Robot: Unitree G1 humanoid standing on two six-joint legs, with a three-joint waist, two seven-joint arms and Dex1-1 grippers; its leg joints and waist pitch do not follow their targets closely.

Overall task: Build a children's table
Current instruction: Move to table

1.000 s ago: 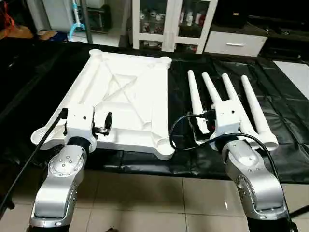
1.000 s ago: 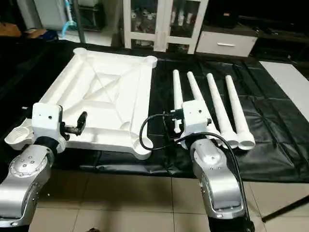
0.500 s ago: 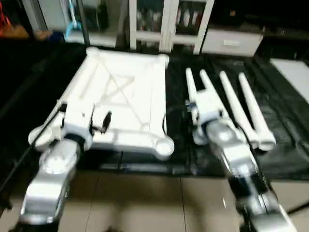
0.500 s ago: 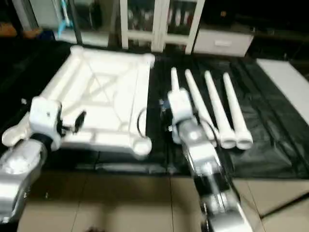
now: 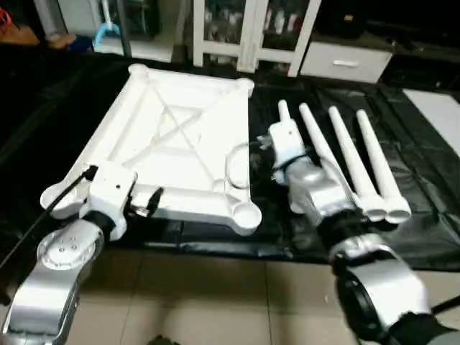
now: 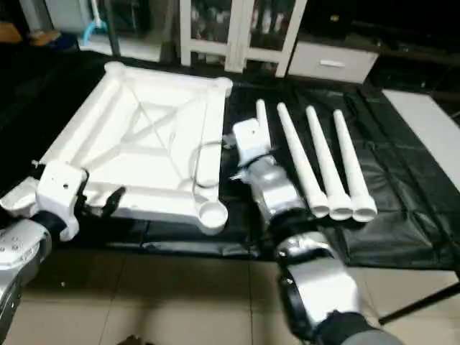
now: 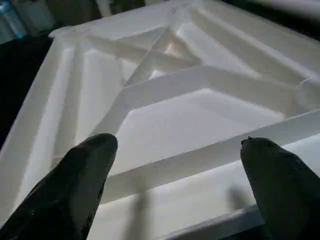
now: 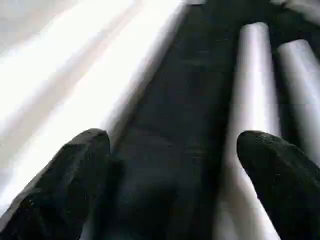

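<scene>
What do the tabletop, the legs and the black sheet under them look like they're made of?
Tabletop: looks like white moulded plastic, smooth with a slight sheen; moulded ribs crossing in an X and round corner sockets point to it.
Legs: the same white, probably plastic; smooth tapered tubes, open at the near ends.
Black sheet: likely thin plastic film or vinyl; glossy, creased.

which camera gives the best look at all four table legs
The left eye view: all four legs lie side by side on the black sheet, though the right gripper's arm covers part of the leftmost. The right eye view shows much the same. The right wrist view catches blurred stretches of two.
</scene>
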